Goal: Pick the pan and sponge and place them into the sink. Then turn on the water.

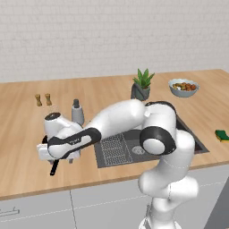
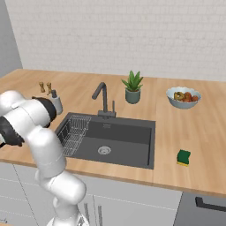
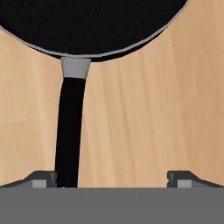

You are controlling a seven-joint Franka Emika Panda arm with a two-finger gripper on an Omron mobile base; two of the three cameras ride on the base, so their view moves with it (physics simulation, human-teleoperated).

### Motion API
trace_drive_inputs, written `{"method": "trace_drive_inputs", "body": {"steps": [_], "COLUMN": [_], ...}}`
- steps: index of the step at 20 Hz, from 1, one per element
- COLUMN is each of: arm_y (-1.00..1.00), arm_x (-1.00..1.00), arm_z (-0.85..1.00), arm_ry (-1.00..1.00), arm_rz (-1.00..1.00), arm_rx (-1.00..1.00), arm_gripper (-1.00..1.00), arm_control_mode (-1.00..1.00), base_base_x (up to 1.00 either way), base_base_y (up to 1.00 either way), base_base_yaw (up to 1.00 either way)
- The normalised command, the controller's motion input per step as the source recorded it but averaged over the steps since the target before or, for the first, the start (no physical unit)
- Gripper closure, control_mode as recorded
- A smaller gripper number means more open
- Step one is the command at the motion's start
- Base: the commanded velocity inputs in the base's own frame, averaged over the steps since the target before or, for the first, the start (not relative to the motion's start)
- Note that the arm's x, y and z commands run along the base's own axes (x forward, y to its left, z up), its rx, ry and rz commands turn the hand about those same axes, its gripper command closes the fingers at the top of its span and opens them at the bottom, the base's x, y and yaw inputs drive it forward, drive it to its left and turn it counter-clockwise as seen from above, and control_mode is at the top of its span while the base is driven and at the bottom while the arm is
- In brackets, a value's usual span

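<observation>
Left base view, wooden counter (image 2: 176,128), white brick wall (image 2: 132,35), end effector (image 3: 113,178) wide above pan (image 3: 87,26) handle.

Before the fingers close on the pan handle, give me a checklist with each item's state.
1. Gripper open: ok.
2. Handle centred between the fingers: not ok, it sits against one finger, far from the other.
3. Pan resting on the counter: ok.
4. Sink free to receive the pan: ok.
5. Sponge waiting on the counter right of the sink: ok.
6. Finger height relative to the handle: cannot tell.
</observation>
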Motion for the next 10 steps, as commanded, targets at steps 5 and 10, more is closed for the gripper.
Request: {"method": "trace_drive_inputs", "body": {"steps": [5, 10], "arm_y": [0.19, 0.18], "arm_x": [0.27, 0.17], "arm_z": [-0.16, -0.02], "arm_ry": [0.00, 0.00], "arm_rz": [0.00, 0.00], "arm_rx": [0.00, 0.00], "arm_gripper": [-1.00, -1.00], "arm_control_mode": [-1.00, -1.00], "base_base_x": [0.00, 0.00], "base_base_y": [0.00, 0.00], "base_base_yaw": [0.00, 0.00]}}
